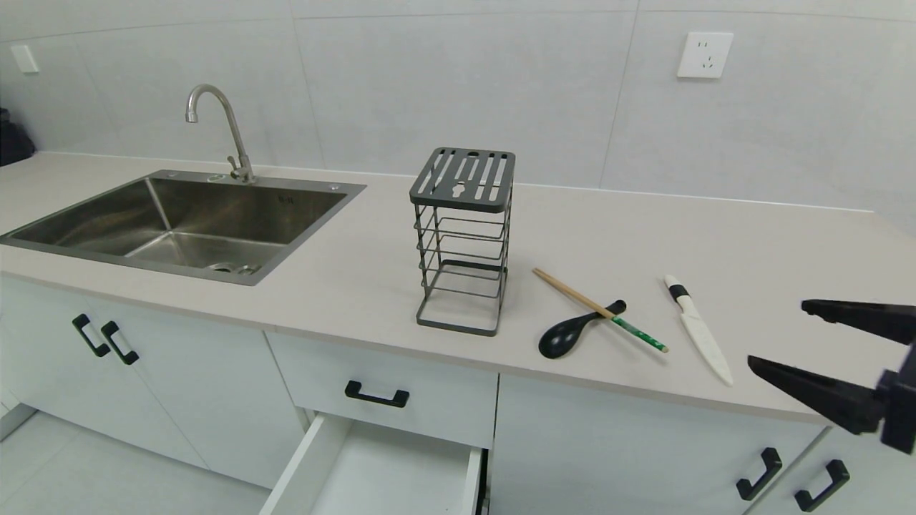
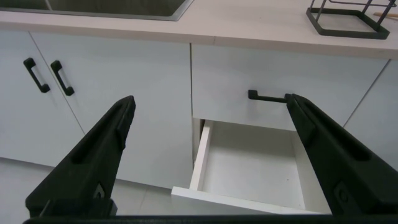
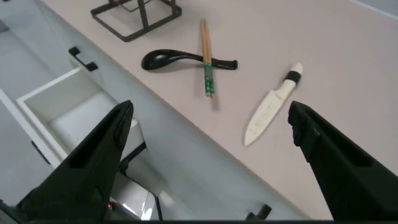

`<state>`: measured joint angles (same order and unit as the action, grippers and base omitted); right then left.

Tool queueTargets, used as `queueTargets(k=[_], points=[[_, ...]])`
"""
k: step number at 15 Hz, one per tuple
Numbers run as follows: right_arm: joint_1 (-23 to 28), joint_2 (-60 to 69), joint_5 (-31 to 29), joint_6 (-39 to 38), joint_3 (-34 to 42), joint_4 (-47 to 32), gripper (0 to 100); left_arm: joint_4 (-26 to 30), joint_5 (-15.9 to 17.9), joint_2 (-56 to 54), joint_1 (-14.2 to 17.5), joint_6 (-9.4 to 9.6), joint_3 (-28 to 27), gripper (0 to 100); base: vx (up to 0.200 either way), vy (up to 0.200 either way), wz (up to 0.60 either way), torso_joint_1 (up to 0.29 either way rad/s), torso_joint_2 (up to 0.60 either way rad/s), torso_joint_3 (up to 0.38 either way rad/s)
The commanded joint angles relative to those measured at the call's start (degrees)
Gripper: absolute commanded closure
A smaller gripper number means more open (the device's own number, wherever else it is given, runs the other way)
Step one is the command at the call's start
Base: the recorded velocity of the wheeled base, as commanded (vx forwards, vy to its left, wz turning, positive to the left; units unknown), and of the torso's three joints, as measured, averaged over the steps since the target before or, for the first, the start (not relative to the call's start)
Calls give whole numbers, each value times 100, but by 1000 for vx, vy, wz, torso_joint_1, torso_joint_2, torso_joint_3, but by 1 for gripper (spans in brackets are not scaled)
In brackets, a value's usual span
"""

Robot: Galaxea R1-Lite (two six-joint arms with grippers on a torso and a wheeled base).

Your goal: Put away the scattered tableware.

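Note:
On the beige countertop (image 1: 358, 286) lie a black spoon (image 1: 572, 332) (image 3: 177, 60), a pair of chopsticks with green bands near one end (image 1: 600, 310) (image 3: 206, 59) resting across the spoon's handle, and a white knife (image 1: 697, 327) (image 3: 271, 106). A dark wire rack (image 1: 463, 236) (image 3: 137, 15) stands to their left. My right gripper (image 1: 780, 336) (image 3: 208, 134) is open at the counter's right end, right of the knife and holding nothing. My left gripper (image 2: 211, 115) is open above counter height, in front of the pulled-out white drawer (image 2: 249, 168) (image 1: 379, 468).
A steel sink (image 1: 179, 225) with a tap (image 1: 222, 121) is set into the counter at the left. White cabinet doors with black handles (image 1: 104, 340) (image 2: 50, 76) sit beneath it. A shut drawer with a black handle (image 1: 377, 394) is above the pulled-out one. A wall socket (image 1: 705, 54) is at back right.

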<state>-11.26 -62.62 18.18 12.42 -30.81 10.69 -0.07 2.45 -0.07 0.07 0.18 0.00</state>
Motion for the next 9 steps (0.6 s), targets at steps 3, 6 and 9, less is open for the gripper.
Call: queueTargets(k=[3, 6, 9], points=[[-236, -1674, -121, -135, -795, 12, 0, -1, 1, 7, 1, -1, 0, 0, 0, 0, 0, 0, 0, 0], [-702, -2421, -605, -1260, -1323, 12, 0, -1, 1, 7, 1, -1, 0, 0, 0, 0, 0, 0, 0, 0], [-798, -2826, -1018, -1321, -1490, 12, 0, -1, 1, 7, 1, -1, 0, 0, 0, 0, 0, 0, 0, 0]])
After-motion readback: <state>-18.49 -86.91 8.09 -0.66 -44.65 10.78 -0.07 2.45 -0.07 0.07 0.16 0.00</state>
